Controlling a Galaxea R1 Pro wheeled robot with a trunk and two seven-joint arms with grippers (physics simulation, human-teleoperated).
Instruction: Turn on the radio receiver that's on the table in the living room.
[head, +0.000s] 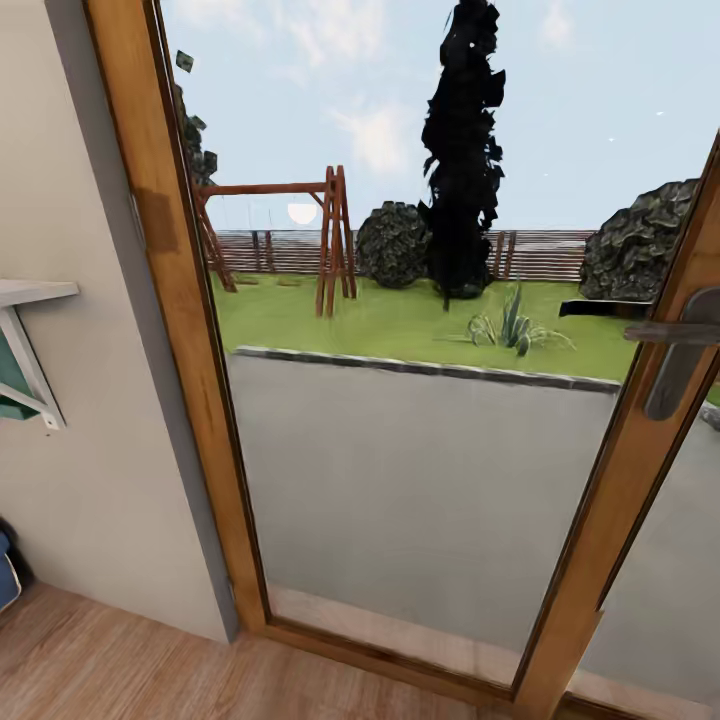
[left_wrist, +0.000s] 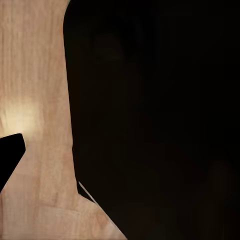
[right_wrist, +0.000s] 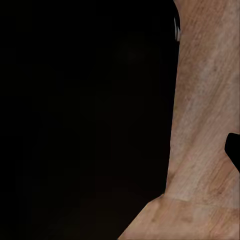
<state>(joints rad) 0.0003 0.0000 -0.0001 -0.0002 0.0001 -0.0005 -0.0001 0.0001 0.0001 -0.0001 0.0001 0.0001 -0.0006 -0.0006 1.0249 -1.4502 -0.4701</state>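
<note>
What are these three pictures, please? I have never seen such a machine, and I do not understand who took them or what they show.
They are simulator renders from a wheeled robot with two arms. The large picture comes from its head camera: it faces a wooden-framed glass door with a dark metal lever handle, and outside lie a green lawn and a wooden swing frame. A white wall shelf is at the left. The other two come from cameras near each arm's fingers: both show light wood plank floor beside a large black shape. Nothing is visibly held, and I see no radio here.
</note>
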